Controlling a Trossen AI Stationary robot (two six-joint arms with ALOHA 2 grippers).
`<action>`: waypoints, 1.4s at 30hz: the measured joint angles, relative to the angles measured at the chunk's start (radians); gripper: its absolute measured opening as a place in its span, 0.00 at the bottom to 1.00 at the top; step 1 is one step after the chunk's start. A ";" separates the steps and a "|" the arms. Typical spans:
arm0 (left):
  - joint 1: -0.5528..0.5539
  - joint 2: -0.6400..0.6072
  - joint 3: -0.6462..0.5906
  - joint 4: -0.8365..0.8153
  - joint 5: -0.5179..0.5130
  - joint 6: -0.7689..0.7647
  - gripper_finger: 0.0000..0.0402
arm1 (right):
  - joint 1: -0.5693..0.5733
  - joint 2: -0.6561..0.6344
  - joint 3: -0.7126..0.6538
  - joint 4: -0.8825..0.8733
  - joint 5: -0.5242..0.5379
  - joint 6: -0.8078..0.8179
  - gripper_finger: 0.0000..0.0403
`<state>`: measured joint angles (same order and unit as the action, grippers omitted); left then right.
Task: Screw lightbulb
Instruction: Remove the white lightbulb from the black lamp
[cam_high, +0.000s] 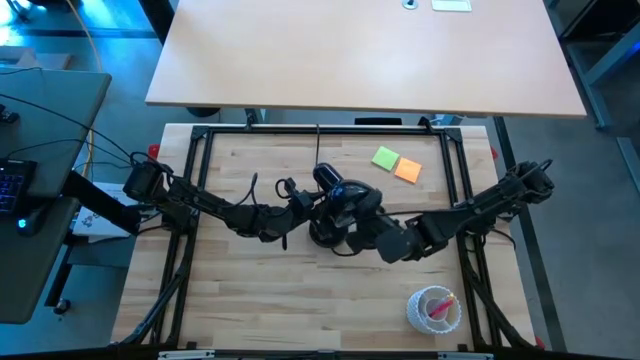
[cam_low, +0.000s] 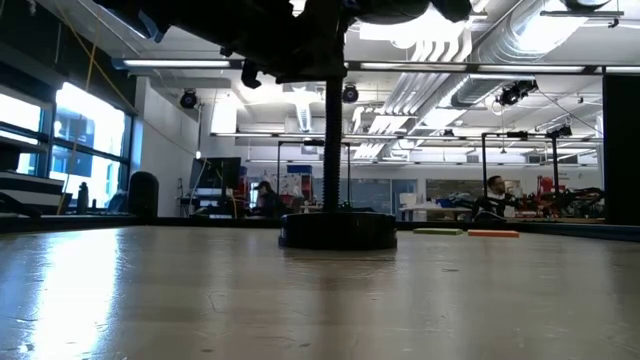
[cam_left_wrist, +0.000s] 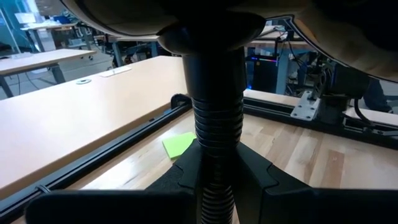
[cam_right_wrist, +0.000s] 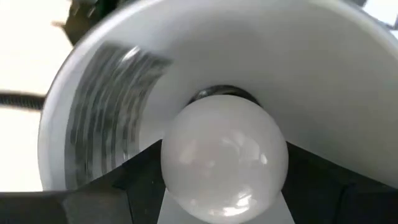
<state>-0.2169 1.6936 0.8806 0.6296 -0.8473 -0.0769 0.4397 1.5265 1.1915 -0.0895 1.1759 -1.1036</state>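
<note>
The left gripper (cam_high: 296, 203) is pinched on the lamp's ribbed neck (cam_left_wrist: 216, 127), holding the black lamp (cam_high: 340, 205) at mid-table. Right of it, the right gripper (cam_high: 385, 240) reaches into the lamp's white-lined shade (cam_right_wrist: 112, 124), its fingers (cam_right_wrist: 134, 180) on either side of the lightbulb (cam_right_wrist: 224, 158), which sits in the socket. Farther right lie sticky notes (cam_high: 397, 164) and a cup (cam_high: 434, 308).

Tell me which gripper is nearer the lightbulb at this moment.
Right. The right gripper is at the lamp head with the lightbulb between its fingers inside the white shade. The left gripper is shut on the lamp's black flexible neck, below the head.
</note>
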 joint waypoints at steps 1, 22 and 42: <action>0.000 0.000 0.000 0.000 0.000 0.000 0.11 | 0.000 0.000 0.000 -0.003 0.001 -0.060 0.65; -0.002 -0.063 -0.001 -0.106 0.012 0.000 0.11 | 0.028 0.000 0.002 -0.043 -0.052 0.103 0.71; 0.002 -0.066 0.000 -0.155 -0.021 -0.034 0.11 | 0.150 0.000 0.000 -0.105 0.088 1.364 0.76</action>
<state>-0.2153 1.6276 0.8807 0.4744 -0.8686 -0.1110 0.5893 1.5269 1.1915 -0.1949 1.2638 0.2602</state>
